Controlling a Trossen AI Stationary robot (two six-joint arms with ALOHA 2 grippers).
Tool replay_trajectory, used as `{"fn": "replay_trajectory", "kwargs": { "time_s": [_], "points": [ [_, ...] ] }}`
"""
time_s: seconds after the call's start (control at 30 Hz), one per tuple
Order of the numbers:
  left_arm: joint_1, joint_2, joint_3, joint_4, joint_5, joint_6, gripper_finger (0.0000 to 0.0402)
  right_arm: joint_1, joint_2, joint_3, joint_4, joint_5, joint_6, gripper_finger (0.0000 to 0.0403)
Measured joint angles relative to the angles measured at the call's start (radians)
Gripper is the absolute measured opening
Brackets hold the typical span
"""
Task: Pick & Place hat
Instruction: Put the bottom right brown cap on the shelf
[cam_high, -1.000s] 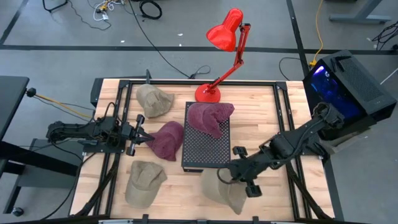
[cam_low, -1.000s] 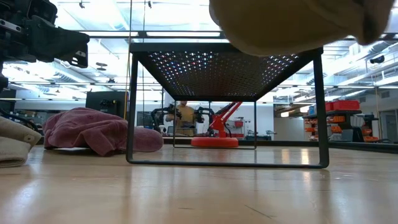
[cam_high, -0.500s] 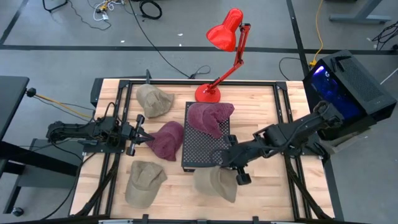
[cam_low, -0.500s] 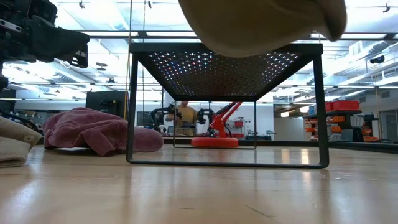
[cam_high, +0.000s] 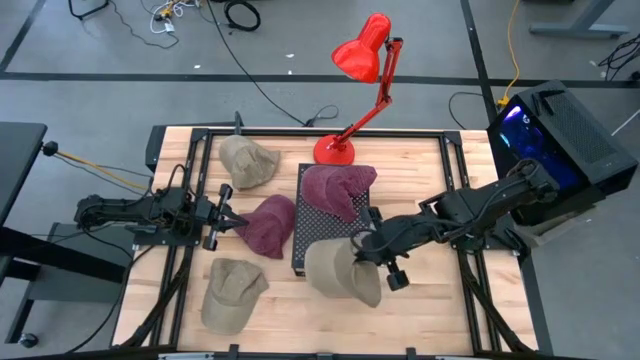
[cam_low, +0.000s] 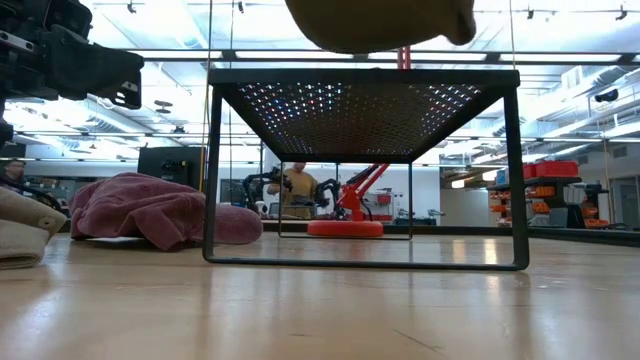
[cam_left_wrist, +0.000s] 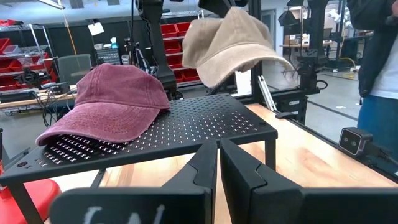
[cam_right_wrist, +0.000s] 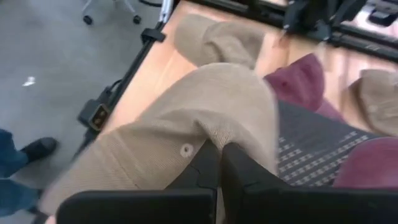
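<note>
Fingers of the right gripper (cam_high: 362, 243) are pinched tight on the tan cap (cam_high: 340, 270), holding it in the air over the 6 o'clock end of the black perforated stand (cam_high: 325, 238). Left gripper (cam_high: 232, 221) waits at 9 o'clock beside the maroon cap on the worktop (cam_high: 268, 224), fingers nearly closed with nothing between them. Progress: pick looks done and the carry is about there; lowering and release onto the stand remain. A second maroon cap (cam_high: 338, 190) already sits on the stand's 12 o'clock end. Two more tan caps lie on the worktop (cam_high: 420, 180). Held cap is soft washed cotton, hanging crumpled, brim drooping.
</note>
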Motion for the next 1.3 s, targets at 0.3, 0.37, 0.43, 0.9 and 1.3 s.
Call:
{"fn": "replay_trajectory", "kwargs": {
  "time_s": [0.3, 0.37, 0.43, 0.9, 1.3],
  "points": [
    [0.000, 0.000, 0.000, 0.000, 0.000, 0.000, 0.0025, -0.049, 0.000, 0.000, 0.037, 0.069, -0.062, 0.0001],
    [0.000, 0.000, 0.000, 0.000, 0.000, 0.000, 0.0025, -0.066, 0.000, 0.000, 0.036, 0.075, -0.062, 0.0001],
    [0.000, 0.000, 0.000, 0.000, 0.000, 0.000, 0.0025, -0.078, 0.000, 0.000, 0.036, 0.077, -0.062, 0.0001],
    [0.000, 0.000, 0.000, 0.000, 0.000, 0.000, 0.0025, -0.125, 0.059, 0.000, 0.039, 0.109, -0.078, 0.0001],
    [0.000, 0.000, 0.000, 0.000, 0.000, 0.000, 0.0025, -0.154, 0.111, 0.000, 0.020, 0.108, -0.085, 0.0001]
  ]
}}
